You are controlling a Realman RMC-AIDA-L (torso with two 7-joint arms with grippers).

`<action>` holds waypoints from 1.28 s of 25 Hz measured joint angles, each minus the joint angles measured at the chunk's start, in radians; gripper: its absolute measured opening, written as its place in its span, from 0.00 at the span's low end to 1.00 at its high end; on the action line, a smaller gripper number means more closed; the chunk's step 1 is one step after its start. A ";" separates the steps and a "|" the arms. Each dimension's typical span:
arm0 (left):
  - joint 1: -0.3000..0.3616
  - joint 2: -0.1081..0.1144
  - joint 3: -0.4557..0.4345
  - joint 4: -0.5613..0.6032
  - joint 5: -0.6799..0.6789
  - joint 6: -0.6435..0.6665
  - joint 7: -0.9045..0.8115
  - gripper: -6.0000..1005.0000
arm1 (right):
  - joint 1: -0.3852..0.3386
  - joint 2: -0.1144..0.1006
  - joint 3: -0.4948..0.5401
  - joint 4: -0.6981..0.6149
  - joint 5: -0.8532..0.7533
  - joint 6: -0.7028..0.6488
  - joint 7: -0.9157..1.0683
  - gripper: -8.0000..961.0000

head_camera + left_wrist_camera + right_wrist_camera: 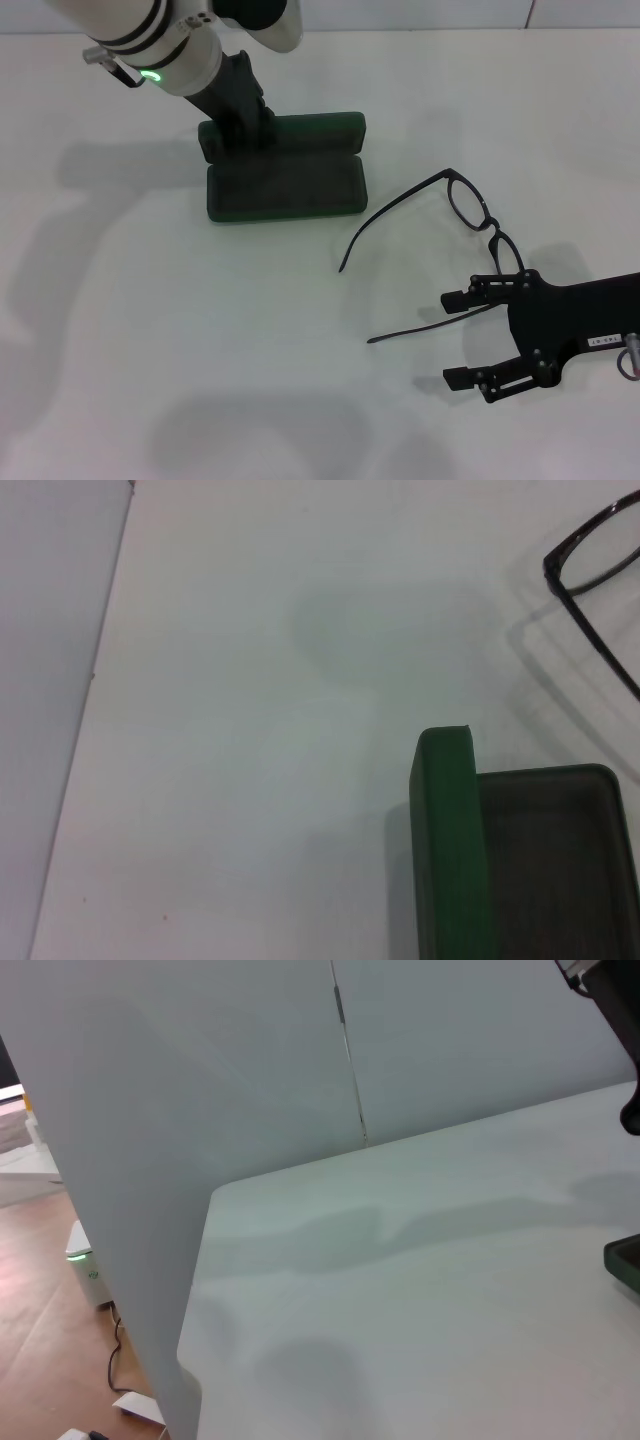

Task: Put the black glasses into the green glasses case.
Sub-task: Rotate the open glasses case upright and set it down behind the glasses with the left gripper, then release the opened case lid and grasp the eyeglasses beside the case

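The green glasses case (pixel 285 190) lies open at the table's upper middle, its lid (pixel 310 130) standing up behind the dark-lined tray. My left gripper (pixel 238 112) is down at the lid's left end, touching the case. The case's green edge also shows in the left wrist view (pixel 450 840). The black glasses (pixel 470 205) lie unfolded on the table to the right of the case, and one corner shows in the left wrist view (pixel 551 568). My right gripper (pixel 457 338) is open and empty just below the glasses. One temple arm (pixel 420 325) passes by its upper finger.
The white table (pixel 150 350) spreads to the left and front. The right wrist view shows the table's far corner (pixel 215 1195), grey wall panels behind it and floor beyond, with a corner of the case (pixel 625 1260) at its side.
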 joint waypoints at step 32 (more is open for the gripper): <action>0.122 0.112 -0.374 0.011 -0.437 0.249 0.000 0.53 | -0.003 0.000 0.004 0.000 -0.002 0.000 0.000 0.92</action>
